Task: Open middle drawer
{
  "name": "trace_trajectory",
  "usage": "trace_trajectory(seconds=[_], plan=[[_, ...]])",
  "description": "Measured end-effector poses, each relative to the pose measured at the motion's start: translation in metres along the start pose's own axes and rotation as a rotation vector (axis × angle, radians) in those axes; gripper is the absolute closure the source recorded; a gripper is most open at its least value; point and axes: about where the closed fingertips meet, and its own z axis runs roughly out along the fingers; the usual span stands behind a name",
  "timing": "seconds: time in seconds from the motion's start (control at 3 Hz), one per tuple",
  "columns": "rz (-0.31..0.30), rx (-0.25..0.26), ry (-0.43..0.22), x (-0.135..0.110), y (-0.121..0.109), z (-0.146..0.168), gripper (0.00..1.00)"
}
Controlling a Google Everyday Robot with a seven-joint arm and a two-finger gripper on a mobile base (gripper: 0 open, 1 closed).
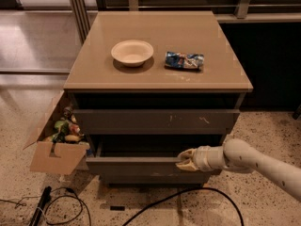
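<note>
Drawer cabinet [155,79] on a speckled floor. The middle drawer [136,165] sits below the scratched top drawer front [155,121]. It is pulled out a little, with a dark gap showing behind its front.

The end effector [184,159] is at the right part of the middle drawer's top front edge and touches it. Its fingers are a little apart. The pale arm [263,164] comes in from the lower right.

On the cabinet top, a cream bowl [132,52] sits left of centre. A blue can lies just to its right, apart from it.

An open cardboard box [51,157] with mixed small items leans against the cabinet's left side. A black cable [188,192] runs on the floor in front.
</note>
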Motion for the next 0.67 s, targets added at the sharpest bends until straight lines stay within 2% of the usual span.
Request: trace_trajectory(seconds=[0.67], plan=[[0.0,0.0,0.0,0.0,0.0,0.0001,0.35]])
